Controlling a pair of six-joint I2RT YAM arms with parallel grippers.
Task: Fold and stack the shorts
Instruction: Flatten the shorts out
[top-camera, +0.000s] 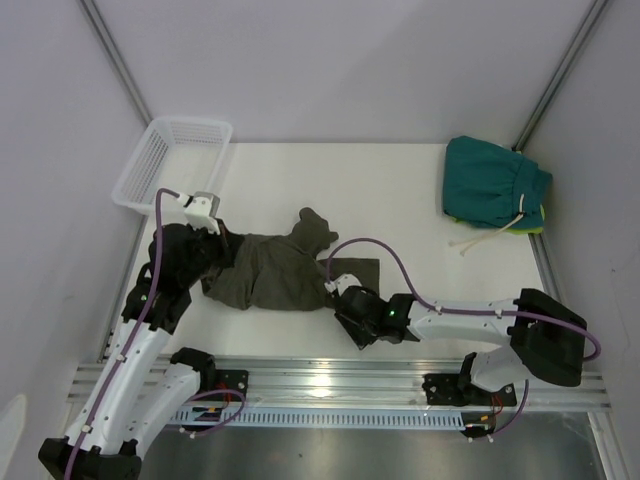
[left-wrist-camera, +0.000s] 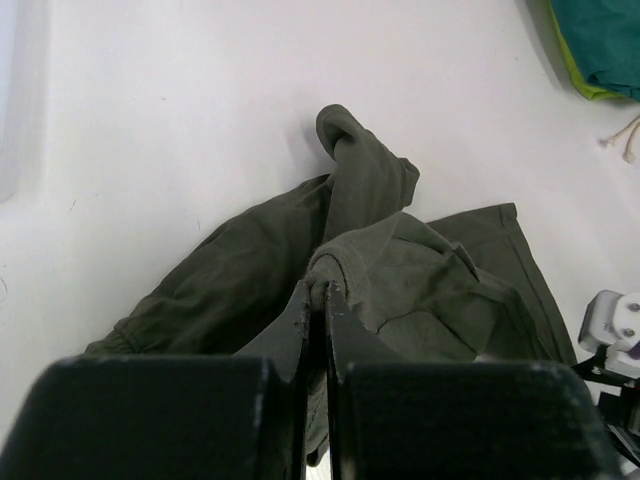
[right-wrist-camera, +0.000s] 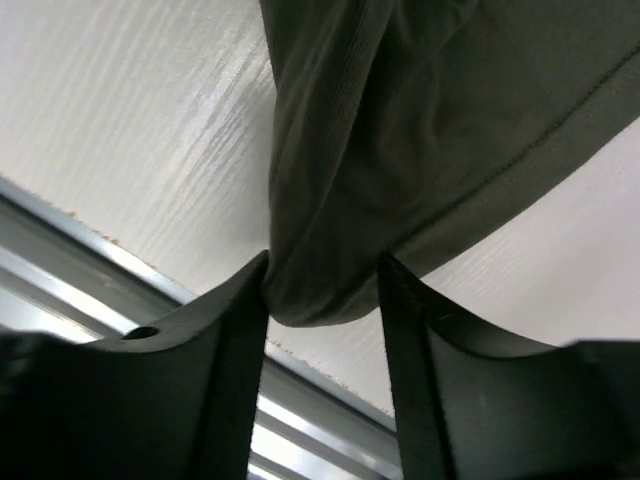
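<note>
Near the middle of the white table (top-camera: 400, 200), lying crumpled and not yet folded: the olive-green shorts (top-camera: 275, 272), with one leg poking toward the far side and a flat hem spread out to the right. At the cloth's left end, nipped tight by the left gripper (left-wrist-camera: 315, 292), with both fingers pressed almost together on a raised fold of fabric. Over at the near right corner of the cloth, the right gripper (right-wrist-camera: 322, 280), still closing, with a thick bunch of olive fabric loose between its fingers, right by the metal rail (top-camera: 350, 372) at the table's near edge. Off in the far right corner, well apart: the folded teal pair (top-camera: 495, 180), with a white drawstring (top-camera: 488, 232) trailing onto the table and a yellow-green strip (top-camera: 536, 227) peeking out beneath. Up at the far left corner, a white mesh basket (top-camera: 190, 125).
</note>
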